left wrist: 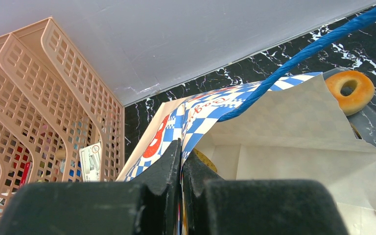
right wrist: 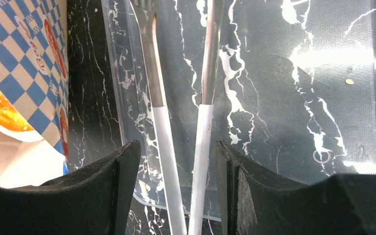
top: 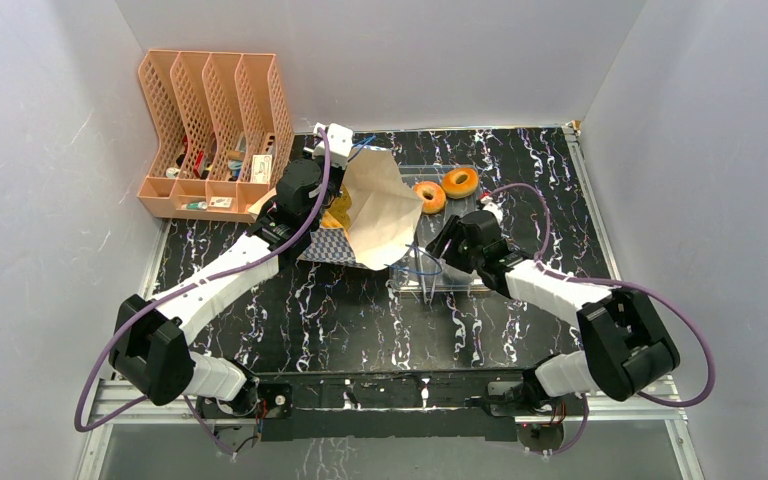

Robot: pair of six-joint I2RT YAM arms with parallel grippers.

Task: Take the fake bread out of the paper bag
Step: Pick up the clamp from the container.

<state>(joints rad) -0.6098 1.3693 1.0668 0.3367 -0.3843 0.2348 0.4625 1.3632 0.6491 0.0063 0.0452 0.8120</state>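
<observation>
Left wrist: paper bag [left wrist: 293, 127] within gripper [left wrist: 181, 149]

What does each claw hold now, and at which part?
The left claw pinches the paper bag at its checkered top edge. The right claw holds nothing; its jaws stand open around the tongs.

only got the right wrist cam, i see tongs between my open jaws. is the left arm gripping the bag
Observer: Yes, the left jaws are shut on the rim of the paper bag.
Operator: any bread out
Observer: One glazed ring and a second glazed ring lie at the far end of the clear tray.
Operator: anything inside the bag
Observer: Something yellow shows in its mouth, too hidden to name.
</observation>
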